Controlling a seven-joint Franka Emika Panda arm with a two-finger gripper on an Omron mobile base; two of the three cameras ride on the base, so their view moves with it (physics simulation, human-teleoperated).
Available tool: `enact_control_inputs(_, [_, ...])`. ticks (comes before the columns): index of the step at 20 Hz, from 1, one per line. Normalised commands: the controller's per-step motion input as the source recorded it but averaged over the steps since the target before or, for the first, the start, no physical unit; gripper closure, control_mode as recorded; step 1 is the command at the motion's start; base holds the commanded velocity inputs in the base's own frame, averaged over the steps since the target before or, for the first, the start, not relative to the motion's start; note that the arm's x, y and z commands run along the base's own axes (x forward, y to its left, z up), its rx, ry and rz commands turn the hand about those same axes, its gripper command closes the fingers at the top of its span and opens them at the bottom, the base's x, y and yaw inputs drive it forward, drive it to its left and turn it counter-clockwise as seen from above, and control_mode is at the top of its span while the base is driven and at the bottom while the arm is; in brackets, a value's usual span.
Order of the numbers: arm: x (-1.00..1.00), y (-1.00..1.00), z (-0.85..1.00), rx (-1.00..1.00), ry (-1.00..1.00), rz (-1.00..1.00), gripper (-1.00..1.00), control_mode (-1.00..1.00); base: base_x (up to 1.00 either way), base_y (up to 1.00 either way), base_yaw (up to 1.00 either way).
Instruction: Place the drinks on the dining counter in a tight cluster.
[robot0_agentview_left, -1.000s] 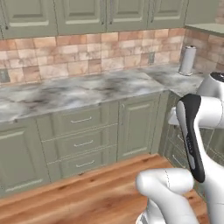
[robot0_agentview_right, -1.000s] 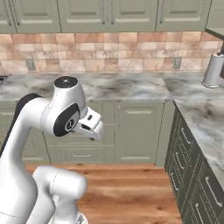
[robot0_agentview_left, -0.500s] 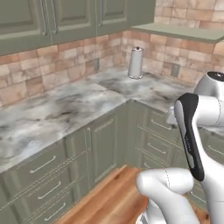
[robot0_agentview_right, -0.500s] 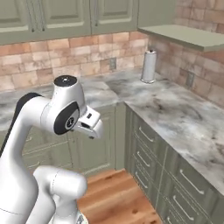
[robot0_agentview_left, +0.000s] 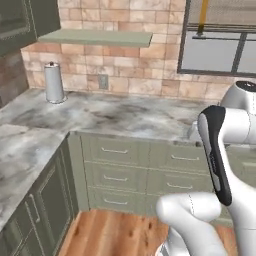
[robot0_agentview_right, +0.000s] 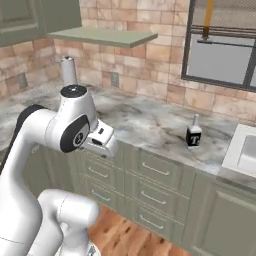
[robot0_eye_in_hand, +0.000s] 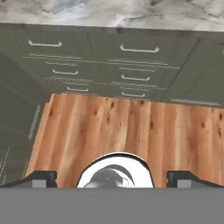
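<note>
The step in hand looks like travel or search: nothing is carried, and the arm is folded over the base in front of the corner desk (robot0_agentview_left: 125, 117) with green drawers (robot0_agentview_right: 155, 170), which is not the dining one. The hand (robot0_eye_in_hand: 112, 177) is released, its two tips set wide apart at the bottom of the hand view, pointing down at the wood floor (robot0_eye_in_hand: 127, 127) with nothing between them.

Of the drinks, one is in sight: the white bottle (robot0_agentview_right: 193, 133) with a dark label, upright on the desk at about 3 o'clock in the right base view, near the sink (robot0_agentview_right: 245, 150) and below the window (robot0_agentview_right: 225, 45). It stands well apart from the hand.

A paper towel roll (robot0_agentview_left: 53, 82) stands at about 10 o'clock in the left base view, under a green shelf (robot0_agentview_left: 95, 37).

Next, I judge, the base must close on that bottle so the arm can reach it, then the hand must come down around its narrow body.

The label shows a pale mark, perhaps a letter T; too small to read surely
</note>
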Motion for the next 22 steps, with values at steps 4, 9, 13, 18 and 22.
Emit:
enact_control_inputs(4, [0.0, 0.0, 0.0, 0.0, 0.0, 0.0, -1.0, 1.0, 0.7, 0.0, -0.72])
enact_control_inputs(9, [0.0, 0.0, 0.0, 0.0, 0.0, 0.0, -1.0, 1.0, 1.0, -0.01, -0.37])
enact_control_inputs(13, [0.0, 0.0, 0.0, 0.0, 0.0, 0.0, -1.0, 1.0, 1.0, -0.01, -0.02])
enact_control_inputs(18, [0.0, 0.0, 0.0, 0.0, 0.0, 0.0, -1.0, 1.0, 0.42, -0.03, 0.0])
enact_control_inputs(22, [0.0, 0.0, 0.0, 0.0, 0.0, 0.0, -1.0, 1.0, 0.03, 0.0, 0.0])
